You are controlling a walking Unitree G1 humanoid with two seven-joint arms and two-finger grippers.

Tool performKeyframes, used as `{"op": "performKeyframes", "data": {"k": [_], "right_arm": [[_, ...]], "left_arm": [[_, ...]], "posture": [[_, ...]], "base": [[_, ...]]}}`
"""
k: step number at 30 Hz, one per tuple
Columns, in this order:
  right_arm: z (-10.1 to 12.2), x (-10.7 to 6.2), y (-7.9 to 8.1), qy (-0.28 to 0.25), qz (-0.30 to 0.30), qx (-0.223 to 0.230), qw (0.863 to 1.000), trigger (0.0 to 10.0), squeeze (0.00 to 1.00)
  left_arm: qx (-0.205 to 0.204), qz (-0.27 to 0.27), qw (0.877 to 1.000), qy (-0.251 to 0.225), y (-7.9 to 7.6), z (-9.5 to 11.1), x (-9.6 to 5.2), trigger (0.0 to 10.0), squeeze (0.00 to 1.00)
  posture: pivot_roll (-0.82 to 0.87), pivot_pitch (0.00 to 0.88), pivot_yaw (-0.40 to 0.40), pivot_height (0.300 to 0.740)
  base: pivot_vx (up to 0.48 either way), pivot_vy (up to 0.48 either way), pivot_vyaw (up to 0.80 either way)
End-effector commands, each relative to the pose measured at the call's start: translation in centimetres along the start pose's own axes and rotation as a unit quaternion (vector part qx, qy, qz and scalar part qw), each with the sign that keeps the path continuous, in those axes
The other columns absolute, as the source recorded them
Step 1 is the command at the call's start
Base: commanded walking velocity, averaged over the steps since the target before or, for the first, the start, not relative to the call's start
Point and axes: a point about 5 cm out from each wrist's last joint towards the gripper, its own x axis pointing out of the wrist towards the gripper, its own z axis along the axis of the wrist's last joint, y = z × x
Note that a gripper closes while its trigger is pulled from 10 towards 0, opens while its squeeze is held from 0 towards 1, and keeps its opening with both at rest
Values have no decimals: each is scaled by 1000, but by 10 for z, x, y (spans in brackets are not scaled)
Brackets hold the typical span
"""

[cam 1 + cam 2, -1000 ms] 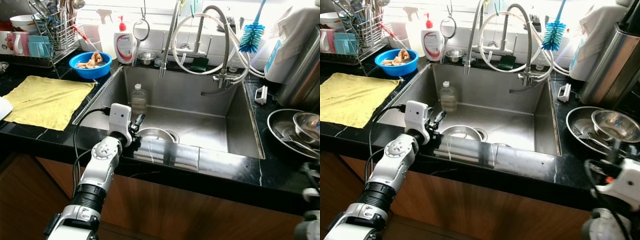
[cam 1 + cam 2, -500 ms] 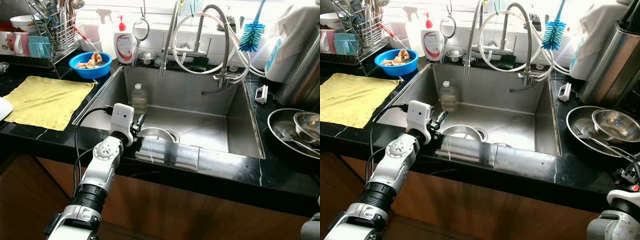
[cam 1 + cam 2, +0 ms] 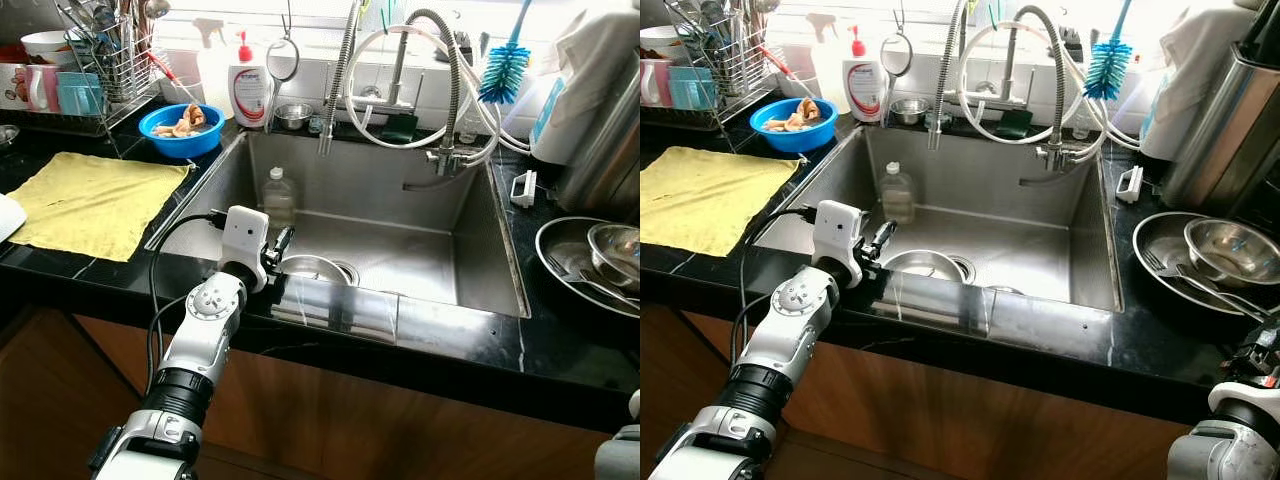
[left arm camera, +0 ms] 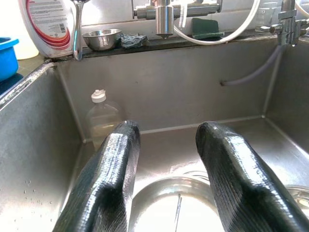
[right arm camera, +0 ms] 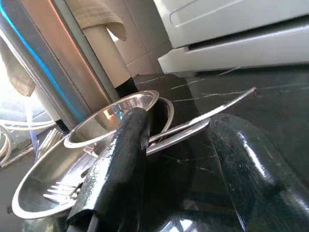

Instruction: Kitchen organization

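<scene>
A yellow cloth [image 3: 92, 200] lies flat on the black counter [image 3: 110, 275] left of the sink. Behind the cloth stands a wire drying rack [image 3: 95, 70] with utensils and mugs. Right of the rack are a blue bowl [image 3: 181, 128] holding food scraps and a white pump bottle [image 3: 248, 88]. A blue bottle brush [image 3: 503, 70] hangs farther right.

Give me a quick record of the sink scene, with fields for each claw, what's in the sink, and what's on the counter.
left claw: open, over the near sink edge
right claw: open, low by the right counter
in sink: steel bowl, clear bottle
left counter: yellow cloth, blue bowl
right counter: steel pan holding a small bowl and fork
</scene>
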Motion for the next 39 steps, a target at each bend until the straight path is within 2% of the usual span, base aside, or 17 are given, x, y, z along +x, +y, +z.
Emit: {"op": "performKeyframes", "data": {"k": [1,8,16,26,39], "right_arm": [[-2,0,-1,7,-12,13,1000,10000,0],[-5,-1,-2,13,-22,35,999,10000,0],[0,6,1,12,-19,55,998,10000,0],[-1,11,5,13,-11,61,998,10000,0],[-5,11,-1,20,-37,79,996,10000,0]], "left_arm": [[10,-3,1000,-1,0,0,-1,10000,0],[11,-2,1000,-1,1,0,-1,10000,0],[12,-6,1000,-2,-2,0,-1,10000,0],[15,-16,1000,-2,-4,0,-1,10000,0],[18,-29,999,-5,-7,1,-1,10000,0]], "posture": [[30,0,1,740],[34,0,0,740],[29,0,0,740],[35,0,-3,740],[41,0,-1,740]], "base": [[0,0,0],[0,0,0],[0,0,0],[0,0,0],[0,0,0]]}}
